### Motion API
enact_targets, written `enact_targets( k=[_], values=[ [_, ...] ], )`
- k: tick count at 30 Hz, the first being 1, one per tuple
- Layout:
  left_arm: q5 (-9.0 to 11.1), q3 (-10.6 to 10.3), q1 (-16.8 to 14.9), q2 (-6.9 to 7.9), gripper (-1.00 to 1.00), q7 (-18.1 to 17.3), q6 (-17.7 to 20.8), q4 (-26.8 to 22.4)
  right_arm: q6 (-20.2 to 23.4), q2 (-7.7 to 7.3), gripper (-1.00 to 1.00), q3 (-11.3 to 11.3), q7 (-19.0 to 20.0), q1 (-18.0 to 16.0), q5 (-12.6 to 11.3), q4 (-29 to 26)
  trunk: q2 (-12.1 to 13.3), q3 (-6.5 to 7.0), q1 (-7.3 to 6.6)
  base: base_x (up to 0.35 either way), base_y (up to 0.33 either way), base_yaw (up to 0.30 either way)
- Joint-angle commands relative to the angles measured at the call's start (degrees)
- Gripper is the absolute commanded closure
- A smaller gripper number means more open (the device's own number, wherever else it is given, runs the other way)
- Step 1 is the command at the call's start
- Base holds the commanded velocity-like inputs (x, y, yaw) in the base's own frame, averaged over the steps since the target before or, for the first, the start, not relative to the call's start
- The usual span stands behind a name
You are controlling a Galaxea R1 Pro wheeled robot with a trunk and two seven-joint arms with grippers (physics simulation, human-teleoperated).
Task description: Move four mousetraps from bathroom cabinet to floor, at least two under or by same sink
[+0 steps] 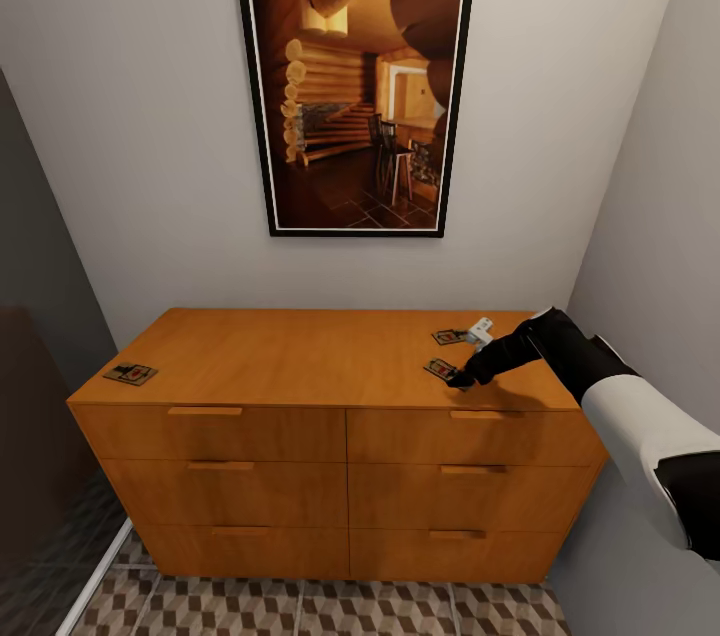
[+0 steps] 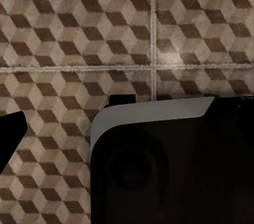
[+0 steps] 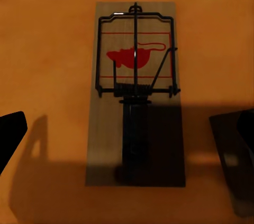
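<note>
Right jaws spread over a mousetrap on the cabinet.

Head view: my right gripper (image 1: 462, 379) is over the near mousetrap (image 1: 441, 369) on the cabinet (image 1: 300, 356); another lies far left (image 1: 130, 373). Right wrist: the flat board could slip as I clamp it. Left wrist: bathroom floor (image 2: 79, 34); my left jaws' state I cannot tell.

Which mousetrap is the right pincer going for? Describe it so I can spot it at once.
Start at the orange-brown cabinet under the tall framed picture. Two mousetraps lie close together at the right end of its top; a third sits alone at the left edge. The target mousetrap is the nearer of the pair, right at the right pincer, nearer the front edge than its neighbour.
</note>
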Motion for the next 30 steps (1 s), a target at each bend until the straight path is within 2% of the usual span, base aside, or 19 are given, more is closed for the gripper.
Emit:
enact_targets(
  k=[1, 21, 30],
  values=[
    [-0.1, -0.2, 0.0, 0.01, -1.00, 0.2, -0.2, 0.0, 0.4, -0.04, -1.00, 0.2, 0.2, 0.0, 0.1, -0.1, 0.0, -0.06, 0.00, 0.000, 0.000, 0.000],
    [-0.1, -0.3, 0.0, -0.04, -1.00, 0.2, -0.2, 0.0, 0.3, -0.03, -1.00, 0.2, 0.1, 0.0, 0.1, 0.0, 0.0, -0.06, 0.00, 0.035, 0.025, 0.000],
    [-0.1, -0.3, 0.0, -0.13, -1.00, 0.2, -0.2, 0.0, -2.3, 0.03, -1.00, 0.2, 0.1, 0.0, 0.2, 1.9, 0.0, -0.06, 0.00, 0.015, 0.010, 0.000]
  ],
)
